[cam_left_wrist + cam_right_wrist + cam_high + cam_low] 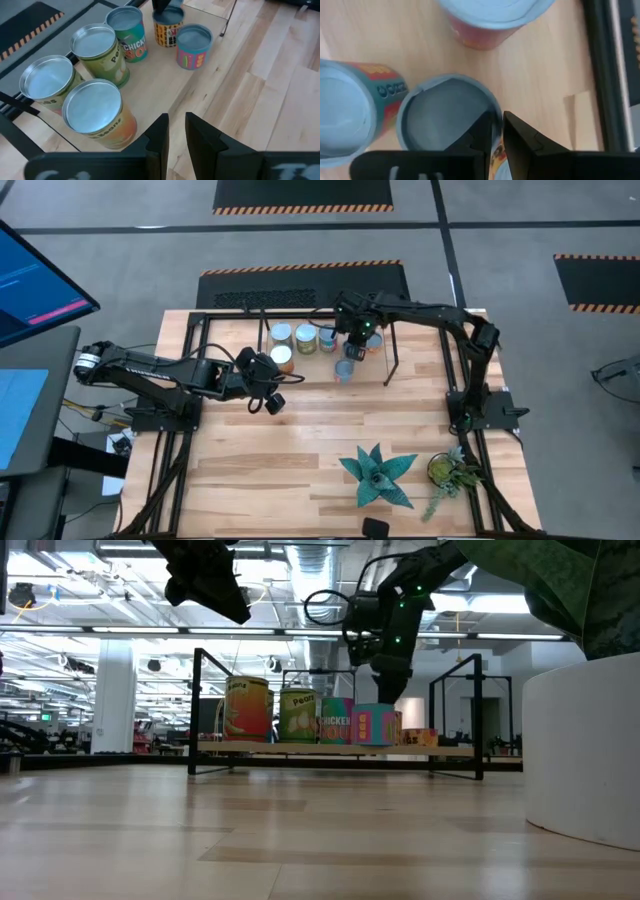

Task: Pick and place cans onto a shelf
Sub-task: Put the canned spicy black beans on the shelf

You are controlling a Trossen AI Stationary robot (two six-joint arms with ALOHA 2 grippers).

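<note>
Several cans stand upright on their bases on the shelf (400, 330) at the far middle of the table: an orange one (95, 115), two green ones (97, 50), a teal one (127, 30) and a blue-pink one (194, 46). My right gripper (494, 131) reaches down over the shelf and is shut on a yellow-labelled can (167, 27) beside the teal can (350, 105). My left gripper (175, 125) hovers over the table just near of the shelf, fingers almost together with nothing between them. My right gripper pinches the yellow-labelled can's top rim (496, 117); one finger (479, 136) is over the silver top inside the rim and the other (522, 145) is outside the wall. The fingers come steeply from above. The can is upright and appears to stand on the shelf's wood.
An orange-red can (490, 22) stands close beyond the held one, and a black shelf rod (602, 75) runs beside it. Two potted plants (378, 473) (450, 472) stand at the table's near right. A monitor (40, 280) is off the left edge. Bare tabletop (290, 450) lies near of the shelf.
</note>
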